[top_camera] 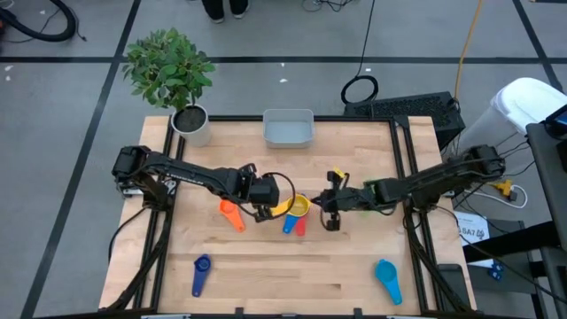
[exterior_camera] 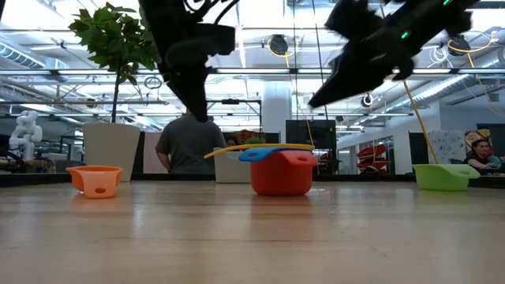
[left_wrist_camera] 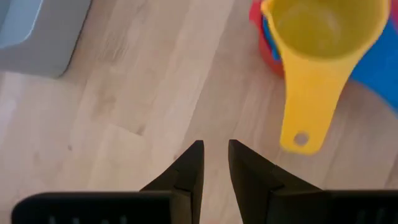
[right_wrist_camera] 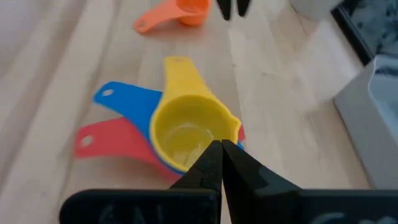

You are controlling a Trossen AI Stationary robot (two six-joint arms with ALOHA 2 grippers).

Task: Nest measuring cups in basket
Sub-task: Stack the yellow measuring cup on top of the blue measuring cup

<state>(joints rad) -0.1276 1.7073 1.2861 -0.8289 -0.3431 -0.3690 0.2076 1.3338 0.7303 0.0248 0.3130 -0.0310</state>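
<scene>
Measuring cups (top_camera: 295,213), seven visible, three nested, one basket (top_camera: 289,129), left end effector (left_wrist_camera: 214,163) slightly parted, right end effector (right_wrist_camera: 220,163) closed.

Open lab hall, ceiling ducts (exterior_camera: 95,75)

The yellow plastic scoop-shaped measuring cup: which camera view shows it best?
Right wrist view: the yellow plastic measuring cup shows whole, bowl and handle, nested on blue and red cups. Left wrist view crops its bowl; the low view shows only its rim; the high view shows it small.

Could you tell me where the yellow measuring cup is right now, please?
In the high view the yellow measuring cup sits near the table's middle, nested on top of the bright blue cup and red cup, between the two grippers and nearer the front than the basket.
</scene>
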